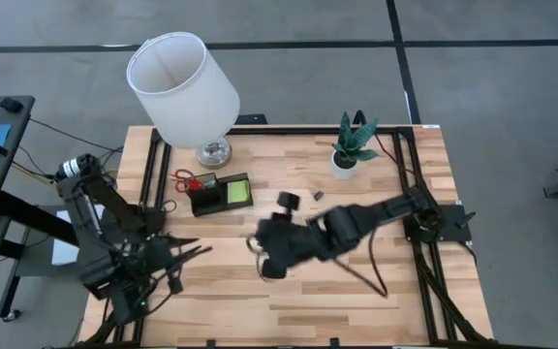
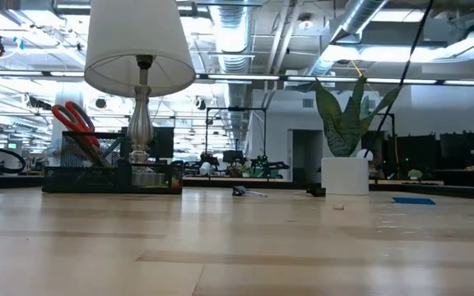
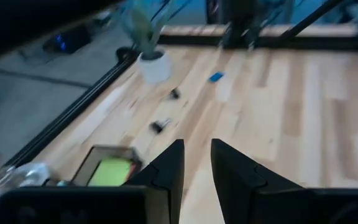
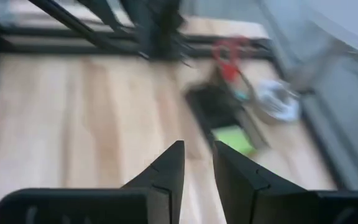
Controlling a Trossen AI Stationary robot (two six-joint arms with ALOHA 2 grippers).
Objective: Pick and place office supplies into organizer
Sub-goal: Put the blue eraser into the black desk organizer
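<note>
The organizer (image 1: 219,194) sits left of centre in the high view, red-handled scissors (image 1: 187,180) upright in it and the lime-green sticky-note pad (image 1: 237,191) inside. Loose binder clips (image 1: 319,196) lie mid-frame: light, stiff, tiny, best pinched across the body (likely slippery). The blue eraser (image 3: 216,77) looks soft and light. Lamp (image 1: 184,89) and plant (image 1: 353,145) crowd the top. Right gripper (image 4: 196,163) and left gripper (image 3: 195,163) each show a narrow gap, empty

Light is bright and even, coming from ceiling strip lights (image 2: 220,76) that glare white across the upper part of the low view. Shadows on the table (image 1: 356,301) are soft and faint. Both wrist views are smeared with blur; the scissors (image 4: 229,59) are only a red streak.
</note>
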